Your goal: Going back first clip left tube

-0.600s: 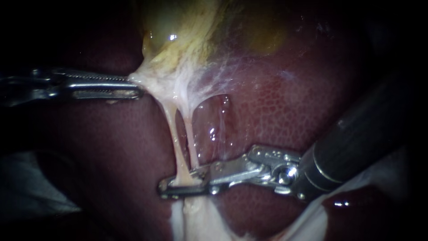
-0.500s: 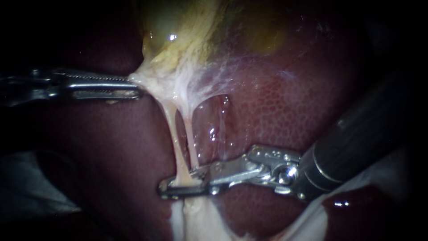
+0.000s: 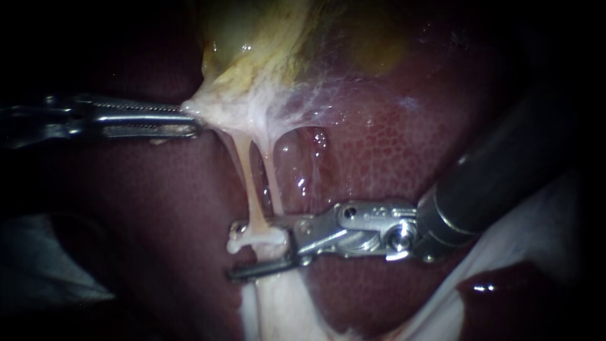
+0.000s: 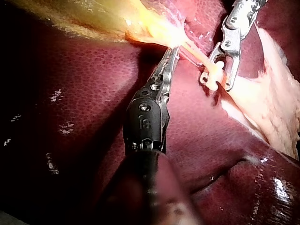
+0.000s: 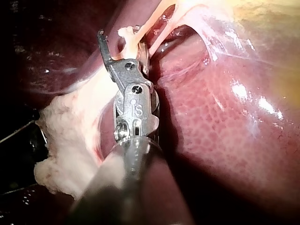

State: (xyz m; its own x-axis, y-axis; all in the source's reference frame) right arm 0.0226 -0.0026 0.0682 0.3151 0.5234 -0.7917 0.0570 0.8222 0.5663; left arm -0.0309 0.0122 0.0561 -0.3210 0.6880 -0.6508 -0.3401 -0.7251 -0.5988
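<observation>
At the left tube (image 3: 250, 196), right instrument (image 3: 243, 251) jaws apart, left instrument (image 3: 191, 122) clamping gallbladder (image 3: 252, 44).

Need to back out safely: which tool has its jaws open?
The right tool: a gap shows between its jaws, with the left tube between them. The left tool is shut on pale tissue below the gallbladder.

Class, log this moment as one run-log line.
left instrument: shut on gallbladder | right instrument: jaws open astride left tube | clip: on left tube, between jaws
</observation>
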